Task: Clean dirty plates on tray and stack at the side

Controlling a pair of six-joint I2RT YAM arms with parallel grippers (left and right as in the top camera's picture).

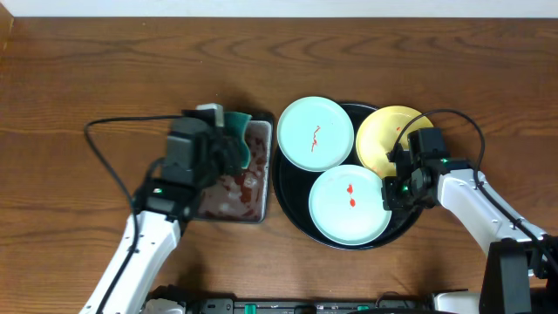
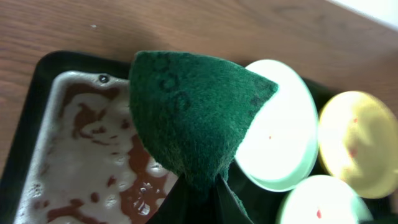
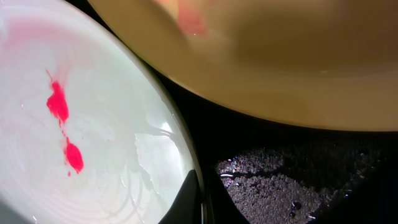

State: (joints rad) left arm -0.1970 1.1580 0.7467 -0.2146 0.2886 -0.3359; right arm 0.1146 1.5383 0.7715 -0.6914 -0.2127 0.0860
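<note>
Now, nearest the robot, the right end effector (image 1: 389, 194) sits closed at the rim of the near mint plate (image 1: 349, 206), which lies with the other 2 plates on the black tray (image 1: 285, 199). Whether it truly pinches that rim I cannot tell. A weak hold could let the glossy, red-smeared plate slip and knock the yellow plate (image 1: 391, 139) just beside it. Further out, the left end effector (image 1: 225, 153) is clamped on the green sponge (image 2: 193, 118) above the stained metal tray (image 1: 234, 199). Carried across, the sponge could drip onto the counter (image 1: 87, 70) or shove the far mint plate (image 1: 316, 133).
</note>
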